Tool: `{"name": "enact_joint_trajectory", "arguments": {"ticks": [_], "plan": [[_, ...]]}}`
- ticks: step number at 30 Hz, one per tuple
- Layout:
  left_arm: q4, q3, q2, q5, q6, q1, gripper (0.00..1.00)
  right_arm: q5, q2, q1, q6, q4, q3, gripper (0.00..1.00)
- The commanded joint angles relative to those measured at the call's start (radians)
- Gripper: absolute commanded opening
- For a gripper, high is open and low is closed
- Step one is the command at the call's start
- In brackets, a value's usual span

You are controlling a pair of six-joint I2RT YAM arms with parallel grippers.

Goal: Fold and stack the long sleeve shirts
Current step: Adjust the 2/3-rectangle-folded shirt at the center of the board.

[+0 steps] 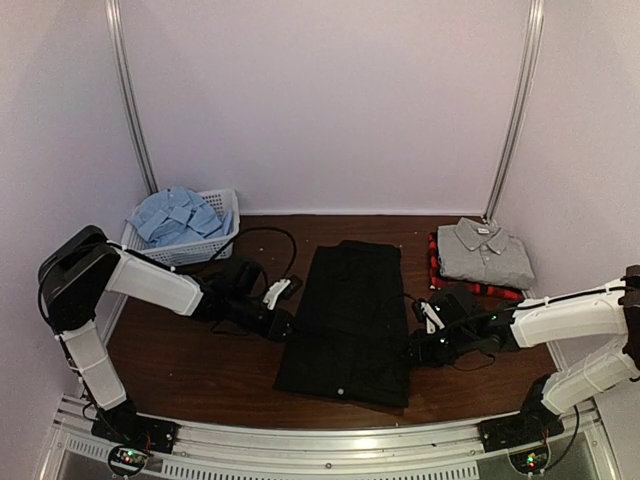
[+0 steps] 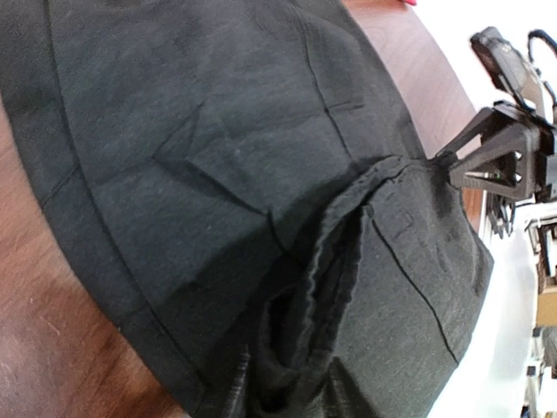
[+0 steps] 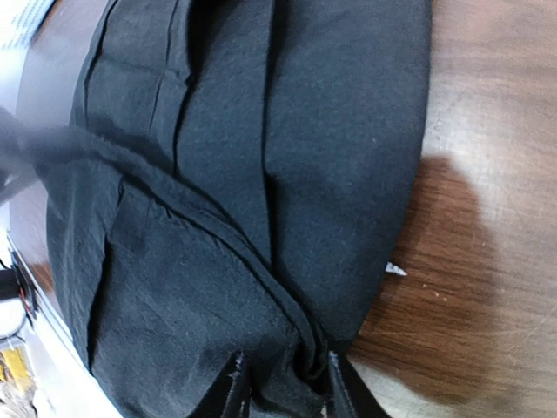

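The black long sleeve shirt [image 1: 345,320] lies folded into a long strip at the middle of the table. My left gripper [image 1: 285,325] is at its left edge, where a ridge of black cloth [image 2: 348,235] is gathered into the left gripper [image 2: 291,383], hiding its fingers. My right gripper [image 1: 412,350] is at the shirt's right edge; its fingers [image 3: 233,383] pinch a bunched fold of the black shirt [image 3: 261,174]. The right gripper [image 2: 500,165] also shows across the cloth in the left wrist view. A folded grey shirt [image 1: 485,250] rests on the red plaid shirt [image 1: 470,288].
A white mesh basket [image 1: 205,250] at the back left holds the crumpled light blue shirt [image 1: 180,215]. A black cable [image 1: 270,235] loops on the wooden table [image 1: 200,365] beside it. Walls close in the back and both sides.
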Motion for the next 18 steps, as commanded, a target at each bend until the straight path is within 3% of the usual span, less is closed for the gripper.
{"name": "enact_joint_trajectory", "arguments": {"ticks": [1,5,18], "plan": [[0.064,-0.007,0.004,0.039,0.009,0.008,0.16,-0.019,0.006,0.006,0.003,0.049,-0.016,0.18],[0.053,0.001,-0.014,0.051,0.024,0.008,0.00,-0.012,-0.016,0.007,-0.020,0.024,0.010,0.01],[-0.076,0.080,-0.129,-0.018,0.053,0.011,0.00,0.140,-0.072,0.005,-0.147,-0.220,0.223,0.00]]}}
